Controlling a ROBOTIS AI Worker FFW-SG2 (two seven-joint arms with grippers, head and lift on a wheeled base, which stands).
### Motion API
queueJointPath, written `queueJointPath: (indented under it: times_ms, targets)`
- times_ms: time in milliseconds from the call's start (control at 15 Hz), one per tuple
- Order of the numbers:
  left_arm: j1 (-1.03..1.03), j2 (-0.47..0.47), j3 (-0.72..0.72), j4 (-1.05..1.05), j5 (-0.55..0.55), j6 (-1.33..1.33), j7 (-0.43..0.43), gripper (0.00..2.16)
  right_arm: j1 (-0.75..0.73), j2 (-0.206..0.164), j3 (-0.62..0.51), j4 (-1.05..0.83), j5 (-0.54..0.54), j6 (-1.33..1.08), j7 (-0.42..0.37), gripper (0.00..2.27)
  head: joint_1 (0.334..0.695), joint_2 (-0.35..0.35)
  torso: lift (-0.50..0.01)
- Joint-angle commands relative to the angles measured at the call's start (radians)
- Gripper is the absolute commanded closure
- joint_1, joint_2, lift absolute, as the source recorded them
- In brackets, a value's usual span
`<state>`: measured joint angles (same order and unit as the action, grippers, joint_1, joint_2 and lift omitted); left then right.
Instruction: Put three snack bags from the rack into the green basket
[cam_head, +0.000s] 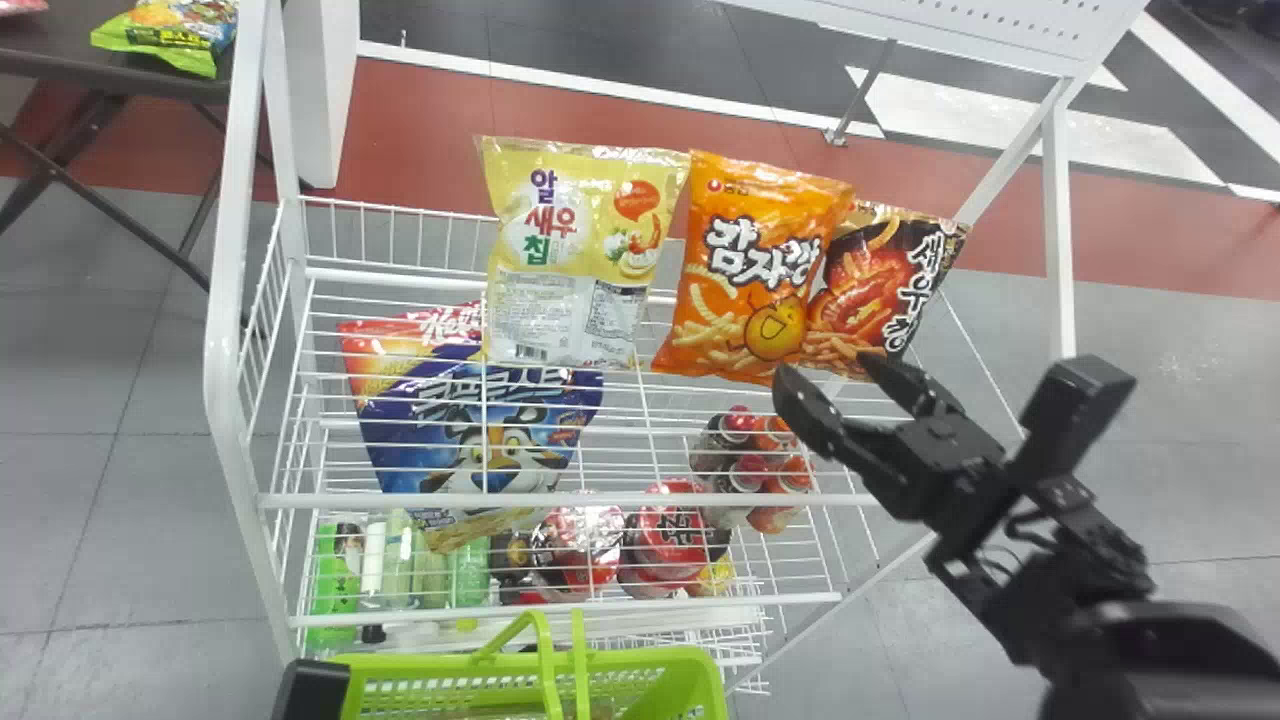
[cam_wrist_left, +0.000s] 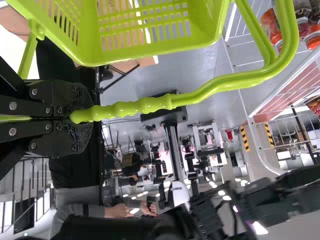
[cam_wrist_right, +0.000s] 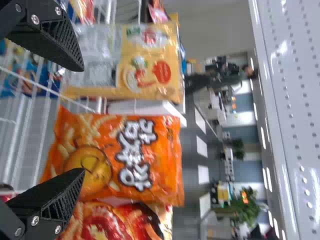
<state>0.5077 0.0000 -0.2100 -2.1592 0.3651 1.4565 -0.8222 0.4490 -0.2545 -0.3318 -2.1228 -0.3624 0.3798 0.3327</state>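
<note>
Three snack bags stand side by side on the rack's top shelf: a yellow one (cam_head: 585, 250), an orange one (cam_head: 755, 270) and a dark red one (cam_head: 875, 290) at the right. My right gripper (cam_head: 822, 368) stands open at the lower edges of the orange and dark red bags. From the wrist, the right gripper (cam_wrist_right: 81, 120) faces the orange bag (cam_wrist_right: 120, 155), its fingers apart and holding nothing. The green basket (cam_head: 690, 655) is at the bottom edge, below the rack. Beside it shows part of my left gripper (cam_head: 310, 690); in its wrist view the left gripper (cam_wrist_left: 82, 115) is shut on the basket handle (cam_wrist_left: 150, 105).
White wire shelves (cam_head: 560, 498) hold a blue cereal bag (cam_head: 470, 430), bottles and red packages lower down. White posts (cam_head: 225, 300) frame the rack, and a perforated panel (cam_wrist_right: 295, 100) runs beside the bags. A dark table (cam_head: 60, 50) stands at the far left.
</note>
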Motion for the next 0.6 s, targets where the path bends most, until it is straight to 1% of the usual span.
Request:
queueJointPath:
  times_ms: [0, 67, 200, 333, 400, 533]
  targets:
    - [-0.003, -0.003, -0.008, 0.009, 0.000, 0.000, 0.000, 1.48, -0.102, -0.011, 0.102, 0.142, 0.051, -0.169, -0.047, 0.11, 0.695, -0.350, 0.000]
    - [-0.008, -0.003, -0.016, 0.010, 0.000, 0.003, 0.002, 1.48, -0.141, -0.011, 0.146, 0.204, 0.074, -0.242, -0.080, 0.11, 0.695, -0.350, 0.000]
    - [-0.020, -0.003, -0.032, 0.021, 0.000, 0.015, 0.003, 1.48, -0.190, -0.005, 0.188, 0.267, 0.095, -0.258, -0.124, 0.11, 0.695, -0.350, 0.000]
    - [-0.031, -0.003, -0.034, 0.030, 0.006, 0.022, -0.002, 1.48, -0.217, 0.000, 0.223, 0.310, 0.160, -0.276, -0.218, 0.11, 0.695, -0.350, 0.000]
    - [-0.029, -0.003, -0.032, 0.030, 0.011, 0.028, -0.002, 1.48, -0.240, 0.000, 0.240, 0.350, 0.169, -0.322, -0.258, 0.11, 0.695, -0.350, 0.000]
    - [-0.023, -0.003, -0.026, 0.025, 0.012, 0.034, -0.009, 1.48, -0.286, 0.001, 0.255, 0.426, 0.169, -0.359, -0.293, 0.11, 0.695, -0.350, 0.000]
